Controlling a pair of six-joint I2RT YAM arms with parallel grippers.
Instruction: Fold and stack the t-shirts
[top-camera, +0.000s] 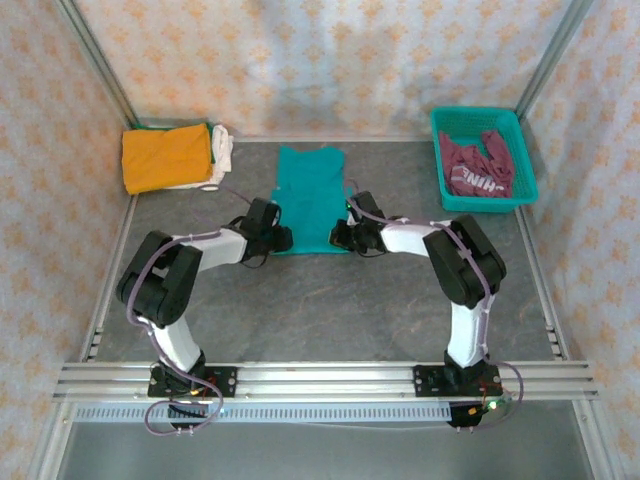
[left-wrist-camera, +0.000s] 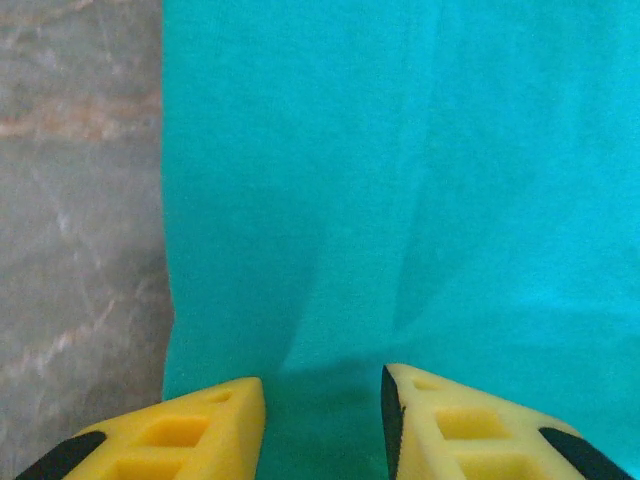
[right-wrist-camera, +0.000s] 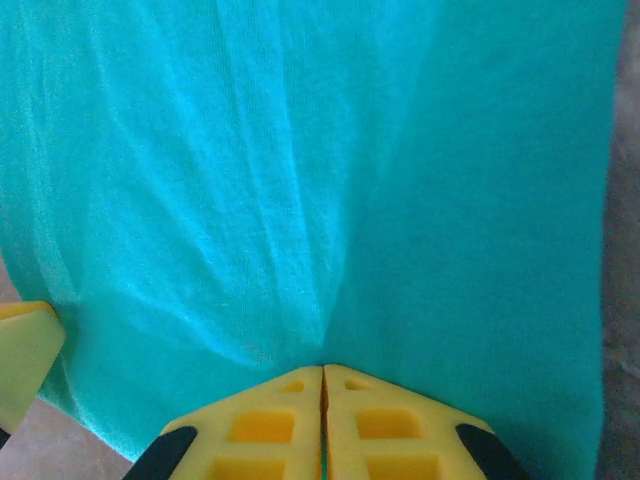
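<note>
I see right gripper (right-wrist-camera: 322, 388) fingers pressed together, pinching the teal t-shirt (right-wrist-camera: 300, 180) edge, cloth running to 12 o'clock; left gripper (left-wrist-camera: 323, 405) fingers apart, cloth between them.

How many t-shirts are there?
5: a teal t-shirt mid-table, an orange t-shirt folded far left over a green and a white t-shirt, a maroon t-shirt in the basket. More may hide underneath.

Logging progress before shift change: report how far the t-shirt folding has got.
Done: folded orange cloth t-shirt stacked on a green and a white one, back left. In hand: teal cloth t-shirt flat mid-table, right hand pinching its near hem, left hand open over it. Left: maroon lettered t-shirt crumpled in the teal plastic basket.
</note>
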